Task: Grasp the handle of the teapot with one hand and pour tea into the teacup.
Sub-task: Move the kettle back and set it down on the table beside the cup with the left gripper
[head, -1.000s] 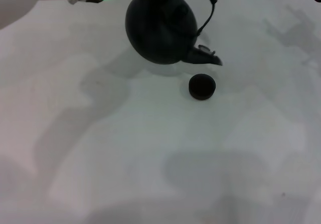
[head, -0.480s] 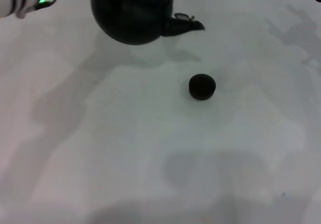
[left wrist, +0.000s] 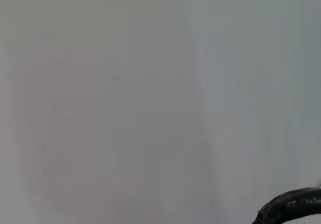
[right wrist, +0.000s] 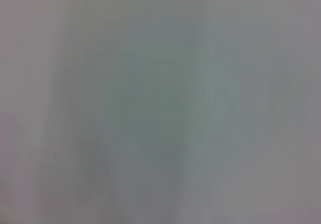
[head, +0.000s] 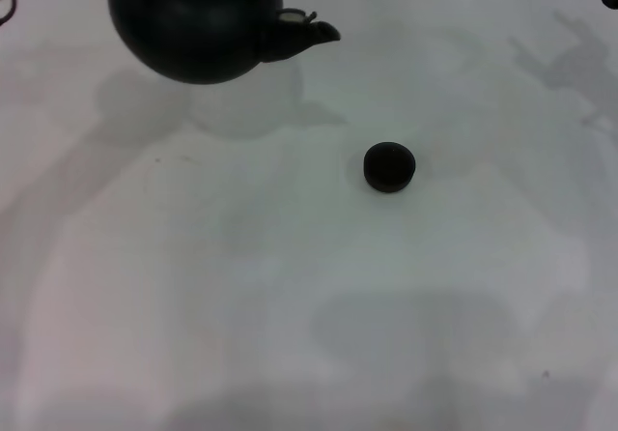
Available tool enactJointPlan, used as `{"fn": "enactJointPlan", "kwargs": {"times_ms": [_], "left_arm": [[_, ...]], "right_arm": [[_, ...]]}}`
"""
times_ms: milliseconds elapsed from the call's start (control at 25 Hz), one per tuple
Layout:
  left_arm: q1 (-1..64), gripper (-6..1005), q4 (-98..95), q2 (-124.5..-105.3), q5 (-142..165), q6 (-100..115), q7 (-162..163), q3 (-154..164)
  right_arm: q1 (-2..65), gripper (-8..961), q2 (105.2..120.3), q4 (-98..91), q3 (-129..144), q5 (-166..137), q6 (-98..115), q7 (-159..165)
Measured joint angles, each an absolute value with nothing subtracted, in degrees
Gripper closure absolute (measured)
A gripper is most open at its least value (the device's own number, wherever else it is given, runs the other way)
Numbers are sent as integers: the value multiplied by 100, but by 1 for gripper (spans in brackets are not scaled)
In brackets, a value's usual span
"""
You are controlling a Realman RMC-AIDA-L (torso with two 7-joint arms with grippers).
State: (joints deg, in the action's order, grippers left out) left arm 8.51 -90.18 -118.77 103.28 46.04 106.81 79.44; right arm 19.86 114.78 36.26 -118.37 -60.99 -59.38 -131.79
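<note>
A: Starting nearest, where's the teacup (head: pixel 389 167)?
B: Centre-right on the table (head: pixel 290 296), alone.
A: And the teapot (head: pixel 193 20)?
B: Upper left, apparently lifted, spout level, well apart from the cup. Left gripper has it by the handle. Next: lower it onto the table, away from the cup.

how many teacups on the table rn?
1. The teacup stands alone on the table, right of centre in the head view, apart from the raised teapot. None seem hidden.
</note>
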Motion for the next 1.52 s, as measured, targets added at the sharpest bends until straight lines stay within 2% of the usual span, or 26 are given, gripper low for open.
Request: {"fn": "enactJointPlan", "kwargs": {"times_ms": [480,1520], "left_arm": [[809,881,-7321,-11876,8555,6365,8612,6437],[847,881,-4690,-11879,7581,6958,6117,5715]], "right_arm": [[1975,99,11478,3507,-11808,-6101,-5997,-13165],[1956,99,11478,3489,-11601,-6108,-6031,-13165]]}}
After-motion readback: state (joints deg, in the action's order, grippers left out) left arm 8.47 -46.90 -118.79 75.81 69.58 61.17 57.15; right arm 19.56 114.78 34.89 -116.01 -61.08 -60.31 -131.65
